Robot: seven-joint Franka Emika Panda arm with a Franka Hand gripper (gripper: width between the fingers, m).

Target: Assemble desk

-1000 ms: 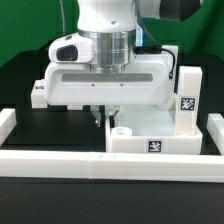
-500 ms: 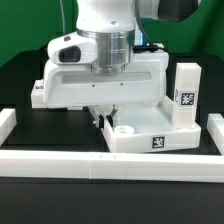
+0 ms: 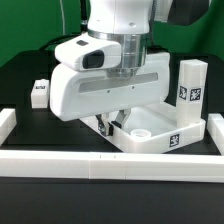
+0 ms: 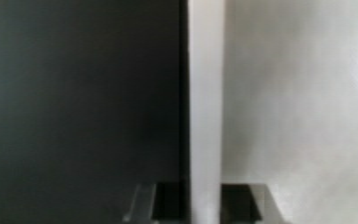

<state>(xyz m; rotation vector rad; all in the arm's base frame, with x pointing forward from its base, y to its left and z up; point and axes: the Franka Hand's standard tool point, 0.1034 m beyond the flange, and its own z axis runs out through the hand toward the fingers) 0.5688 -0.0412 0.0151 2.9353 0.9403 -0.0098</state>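
The white desk tabletop point(image 3: 152, 131) lies on the black table at the exterior view's right, its tagged side facing the front. My gripper point(image 3: 110, 126) stands over its left end, fingers down on either side of its raised rim. In the wrist view the rim point(image 4: 204, 90) runs as a white strip straight between my two fingers point(image 4: 160, 205), and the gripper point(image 4: 201, 206) is shut on it. One white leg point(image 3: 190, 88) stands upright on the tabletop's right corner. Another leg point(image 3: 40, 92) lies at the left, behind the arm.
Low white border rails run along the front point(image 3: 100, 162), the left point(image 3: 8, 124) and the right point(image 3: 214, 130) of the black table. The gripper's wide white body point(image 3: 105, 92) hides the middle of the scene.
The gripper has turned and shifted toward the exterior view's right, and the tabletop has swung with it. The leg at the left now shows more fully.
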